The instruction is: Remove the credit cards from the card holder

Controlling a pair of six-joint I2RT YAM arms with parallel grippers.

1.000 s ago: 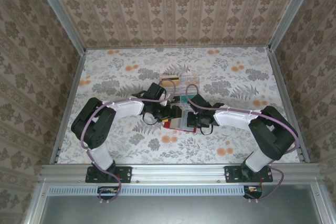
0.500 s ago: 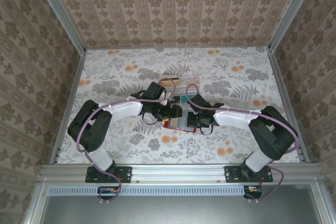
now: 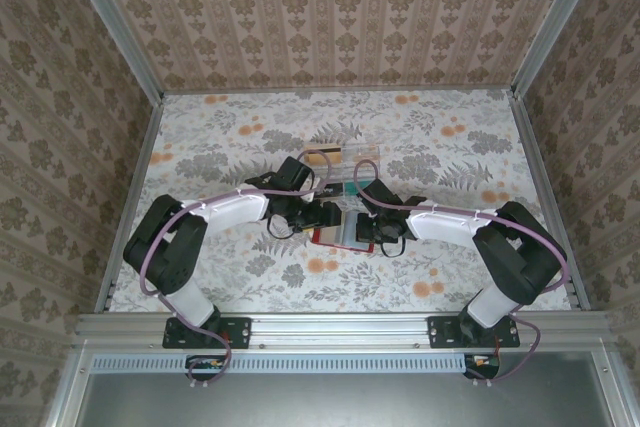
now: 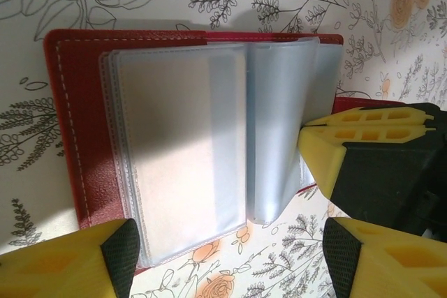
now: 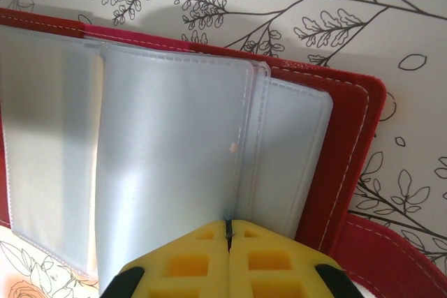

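The card holder [image 4: 80, 137] lies open on the flowered table, a red wallet with frosted clear sleeves [image 4: 181, 151] fanned out inside. My left gripper [image 4: 230, 263] hangs open over its near edge, one yellow finger [image 4: 63, 266] at each side, holding nothing. My right gripper [image 5: 227, 232] is shut on the edge of one clear sleeve [image 5: 167, 165] and holds it up off the card holder [image 5: 349, 144]. In the top view both grippers [image 3: 318, 215] [image 3: 366, 228] meet over the card holder [image 3: 338, 237]. A tan credit card with a dark stripe [image 3: 325, 157] lies in the tray behind. I cannot tell whether the sleeves hold cards.
A clear plastic compartment tray [image 3: 350, 165] stands just beyond the wallet, close to both wrists. The wallet's red closing tab [image 5: 391, 256] sticks out at its right side. Metal rails and papered walls bound the table on all sides.
The left arm's elbow has swung outward to the left and its gripper has shifted slightly over the wallet. The right gripper has stayed in place on the sleeve.
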